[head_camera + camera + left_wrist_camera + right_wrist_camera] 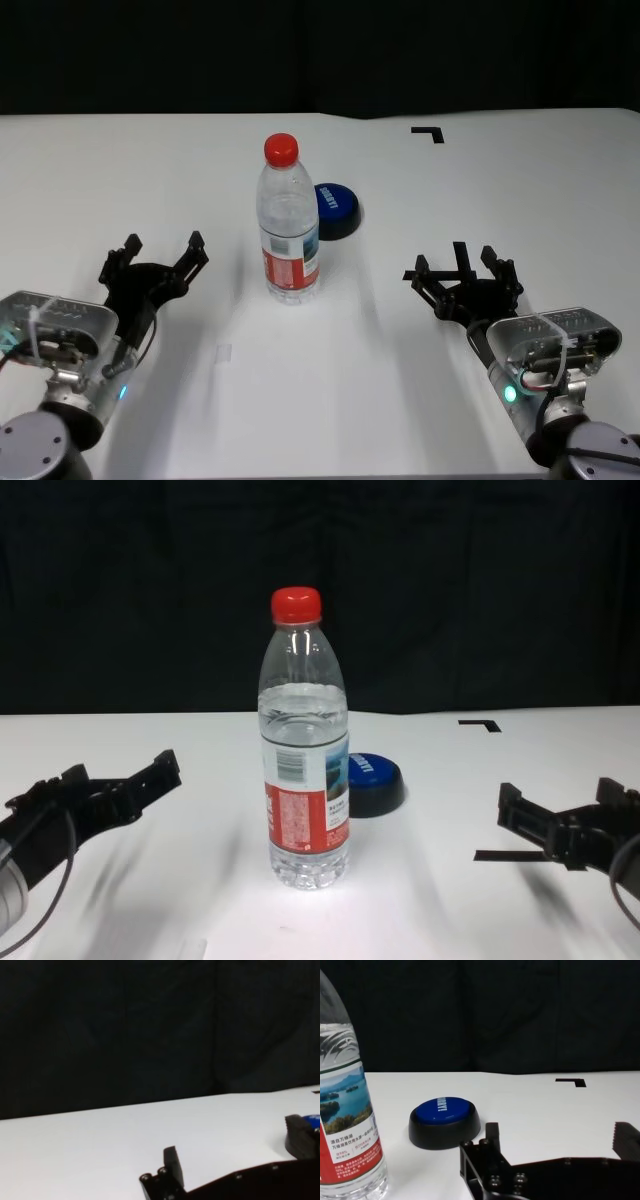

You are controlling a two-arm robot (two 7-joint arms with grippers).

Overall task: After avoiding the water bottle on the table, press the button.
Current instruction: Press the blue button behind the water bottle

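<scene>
Nearest the robot, at about 8 o'clock and 4 o'clock on the table (150, 170), sit the 2 grippers, both low over the white surface. At 8 o'clock the left gripper (160, 252) has its fingers spread apart with nothing between them, well clear of the bottle. At 4 o'clock the right gripper (463, 266) also has its fingers apart and empty, hovering by a black tape mark (505, 856). Farther out, near the centre, the water bottle (288, 222) stands upright between the 2 arms, red cap on top and its label facing the robot. Just behind it, toward 1 o'clock, the button (336, 209) rests on the table, its blue top partly hidden by the bottle in the head view. Farthest, toward 2 o'clock, lies an L-shaped black tape mark (430, 132).
</scene>
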